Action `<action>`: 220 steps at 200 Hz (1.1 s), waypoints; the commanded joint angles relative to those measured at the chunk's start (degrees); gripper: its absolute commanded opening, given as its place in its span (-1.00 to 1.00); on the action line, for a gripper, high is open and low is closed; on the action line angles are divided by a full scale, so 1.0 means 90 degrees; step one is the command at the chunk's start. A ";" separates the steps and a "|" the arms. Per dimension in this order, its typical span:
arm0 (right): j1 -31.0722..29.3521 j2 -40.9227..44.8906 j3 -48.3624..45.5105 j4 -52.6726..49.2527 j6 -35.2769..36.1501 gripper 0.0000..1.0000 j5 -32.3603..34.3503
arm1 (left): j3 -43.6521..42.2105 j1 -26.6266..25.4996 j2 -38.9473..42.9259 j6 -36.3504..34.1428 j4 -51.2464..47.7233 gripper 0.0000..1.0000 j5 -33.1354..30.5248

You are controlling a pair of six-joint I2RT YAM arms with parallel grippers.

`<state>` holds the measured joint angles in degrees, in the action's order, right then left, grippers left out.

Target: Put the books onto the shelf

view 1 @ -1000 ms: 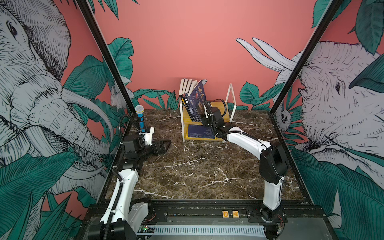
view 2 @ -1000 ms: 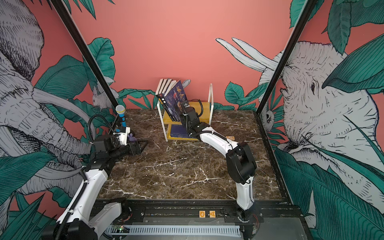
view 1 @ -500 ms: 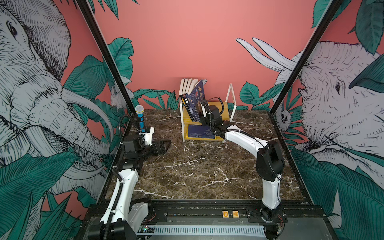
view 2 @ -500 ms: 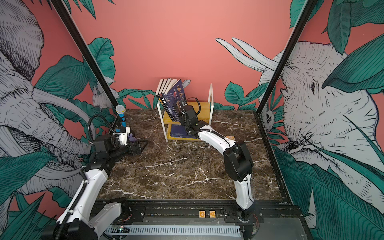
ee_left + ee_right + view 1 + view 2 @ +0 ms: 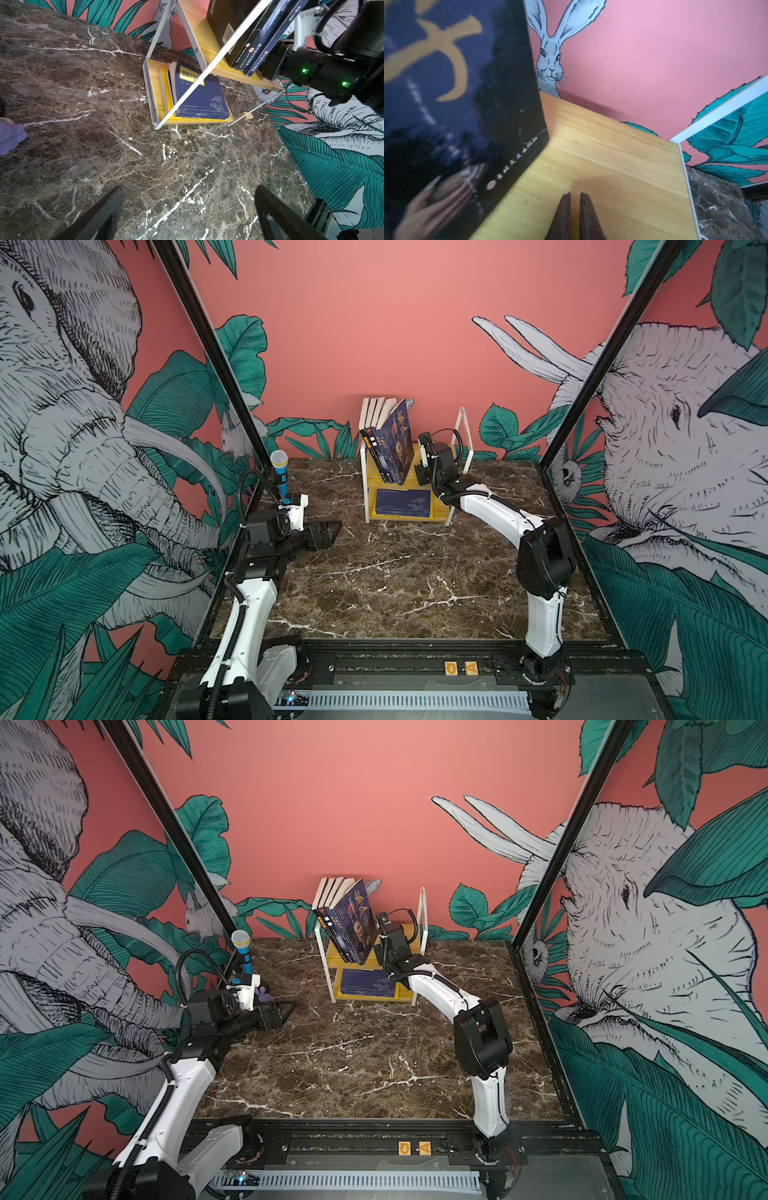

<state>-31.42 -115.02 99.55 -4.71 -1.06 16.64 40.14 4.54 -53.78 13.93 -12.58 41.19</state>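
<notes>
Both top views: books (image 5: 390, 439) stand on shelf (image 5: 409, 517) upper board, long axis up, tops leaning left; thin paperbacks, navy covers.
L wrist: my left hand (image 5: 189, 188) spread wide, empty, over veined marble tabletop (image 5: 83, 83).
R wrist: my right hand (image 5: 575, 196) pinched closed, empty, over yellowish wood beside front cover.

Shelf: we find the shelf (image 5: 366, 506) (image 5: 326, 969) in the upper middle of both top views, at the far edge of the bench (image 5: 395, 572).
Upper board: the standing books (image 5: 390, 439) crowd its left end, tops tilted left; the right pincer (image 5: 575, 207) sits over the bare board just right of them.
Lower board: the flat books (image 5: 402, 502) lie stacked below.
Left of frame: we see the left pincer (image 5: 326, 531) over the bench, well apart from the shelf, with the microphone (image 5: 279, 466) behind it.
</notes>
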 commanded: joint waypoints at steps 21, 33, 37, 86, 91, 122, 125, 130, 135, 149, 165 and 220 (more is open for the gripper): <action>0.0155 -0.0579 0.0545 -0.0193 -0.0099 -1.00 -0.0470 | 0.0032 -0.0013 0.0072 -0.0072 -0.0104 0.99 0.0087; 0.0157 -0.0714 0.0657 -0.0141 -0.0078 -1.00 -0.0740 | 0.0019 -0.0014 0.0085 -0.0074 -0.0073 0.99 0.0058; 0.0161 -0.0760 0.0703 -0.0139 -0.0079 -1.00 -0.0809 | 0.0004 -0.0016 0.0093 -0.0074 -0.0068 0.99 0.0062; 0.0104 -0.1169 0.1213 -0.0165 -0.0367 -1.00 -0.1155 | 0.0016 -0.0015 0.0094 -0.0080 -0.0072 0.99 0.0054; 0.0088 -0.1218 0.1272 -0.0178 -0.0363 -1.00 -0.1156 | 0.0004 -0.0016 0.0103 -0.0084 -0.0073 0.99 0.0062; -0.0048 -0.1443 0.1557 -0.0169 -0.0392 -1.00 -0.1187 | 0.0042 -0.0004 0.0061 -0.0067 -0.0098 0.99 0.0071; -0.0054 -0.1472 0.1593 -0.0183 -0.0383 -1.00 -0.1196 | 0.0037 -0.0006 0.0071 -0.0067 -0.0081 0.99 0.0067; -0.0073 -0.1517 0.1658 -0.0194 -0.0364 -1.00 -0.1211 | 0.0025 0.0000 0.0081 -0.0063 -0.0054 0.99 0.0067; -0.0094 -0.1557 0.1708 -0.0208 -0.0343 -1.00 -0.1208 | 0.0005 -0.0001 0.0091 -0.0063 -0.0036 0.99 0.0067; -0.0112 -0.1619 0.1785 -0.0211 -0.0359 -1.00 -0.1203 | -0.0007 0.0003 0.0097 -0.0081 -0.0077 0.99 0.0087; -0.0127 -0.1634 0.1791 -0.0149 -0.0448 -1.00 -0.1229 | 0.0031 0.0003 0.0089 -0.0074 -0.0126 0.99 0.0075; -0.0172 -0.1753 0.2001 -0.0082 -0.0450 -1.00 -0.1366 | 0.0032 -0.0005 0.0094 -0.0074 -0.0101 0.99 0.0076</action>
<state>-31.29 -127.90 116.40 -4.16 -4.27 8.21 40.14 4.54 -53.76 13.93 -13.43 41.17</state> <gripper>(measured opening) 0.045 0.994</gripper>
